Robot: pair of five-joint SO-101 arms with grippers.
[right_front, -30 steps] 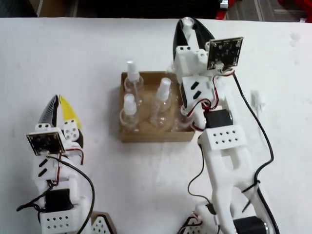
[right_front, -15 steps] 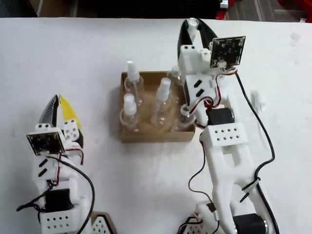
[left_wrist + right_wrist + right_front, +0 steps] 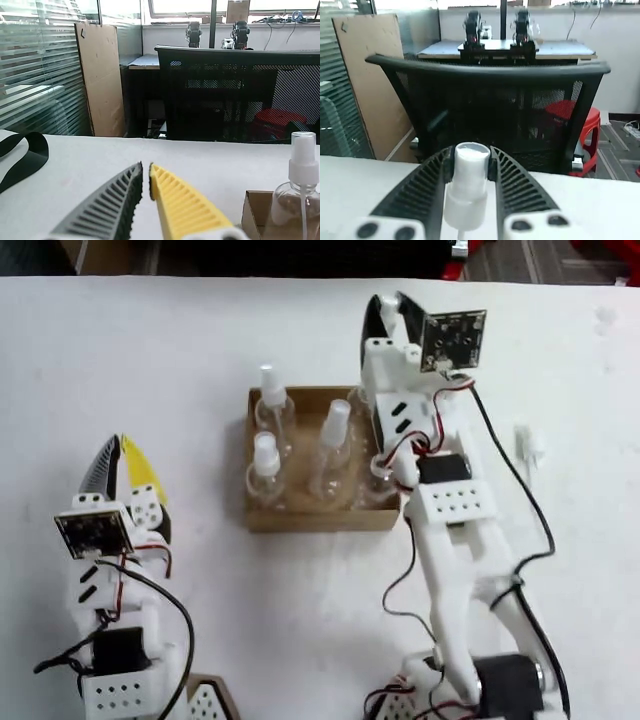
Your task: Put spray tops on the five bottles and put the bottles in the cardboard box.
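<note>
Right gripper (image 3: 471, 152) retreated, spray top (image 3: 466, 200) between jaws (gripped).

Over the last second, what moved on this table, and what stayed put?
The right gripper, clamped on a spray top, pulled back a little and swung slightly toward the cardboard box. It grabbed nothing new and let nothing go. The left gripper, shut, and the bottles in the box stayed where they were.
</note>
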